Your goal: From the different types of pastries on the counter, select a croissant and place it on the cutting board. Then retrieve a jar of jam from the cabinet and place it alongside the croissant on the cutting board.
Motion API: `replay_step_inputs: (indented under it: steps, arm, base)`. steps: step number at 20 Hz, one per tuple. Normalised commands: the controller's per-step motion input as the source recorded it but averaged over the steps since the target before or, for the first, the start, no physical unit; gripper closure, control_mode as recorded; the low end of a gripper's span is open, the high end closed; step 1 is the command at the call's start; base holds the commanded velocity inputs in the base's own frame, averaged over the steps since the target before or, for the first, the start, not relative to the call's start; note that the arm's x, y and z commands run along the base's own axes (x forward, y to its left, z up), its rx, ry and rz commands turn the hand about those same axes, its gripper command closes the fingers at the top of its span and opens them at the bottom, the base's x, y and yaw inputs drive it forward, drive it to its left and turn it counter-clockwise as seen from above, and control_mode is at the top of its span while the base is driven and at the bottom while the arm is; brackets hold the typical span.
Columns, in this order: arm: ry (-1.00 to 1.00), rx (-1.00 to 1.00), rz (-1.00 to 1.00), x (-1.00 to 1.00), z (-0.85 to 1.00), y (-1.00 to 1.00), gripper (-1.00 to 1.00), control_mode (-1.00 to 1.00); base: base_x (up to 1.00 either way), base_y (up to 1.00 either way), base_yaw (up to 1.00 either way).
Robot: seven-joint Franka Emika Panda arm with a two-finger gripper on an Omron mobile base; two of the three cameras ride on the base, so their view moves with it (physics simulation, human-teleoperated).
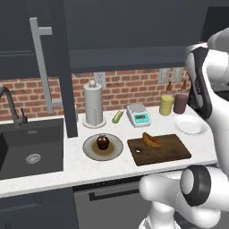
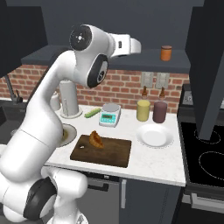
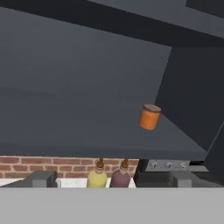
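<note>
One croissant (image 2: 96, 140) is lying on the cutting board (image 2: 113, 153), toward its 12 o'clock side. One orange jam jar (image 2: 166, 53) is standing upright in the open cabinet (image 3: 78, 83), at 1 o'clock from the board. The gripper (image 3: 111, 179) is hovering with fingers spread wide, holding nothing. Two canisters, yellow (image 2: 143, 110) and maroon (image 2: 159, 112), are standing by one white plate (image 2: 154, 136)

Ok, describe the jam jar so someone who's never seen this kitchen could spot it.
Look at the open upper cabinet above the brick wall. The jam jar stands alone on its shelf. It is small and orange with a brown lid, unlike the taller yellow and maroon canisters on the counter below.
</note>
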Motion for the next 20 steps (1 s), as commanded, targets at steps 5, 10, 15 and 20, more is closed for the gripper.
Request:
replay_step_inputs:
  steps: [5, 10, 15, 20]
  arm:
    - [-0.04, -0.02, -0.05, 0.0, 0.0, -0.17, -1.0, -1.0]
    - [-0.07, 0.0, 0.0, 0.0, 0.0, -0.22, -1.0, -1.0]
    - [-0.03, 0.0, -0.02, 0.0, 0.0, -0.13, -1.0, -1.0]
    - [0.17, 0.0, -0.12, 0.12, 0.0, 0.0, -1.0, -1.0]
  base:
    - [0.0, 0.0, 0.0]
    - [0.0, 0.0, 0.0]
    - [0.0, 0.0, 0.0]
    - [0.0, 0.0, 0.0]
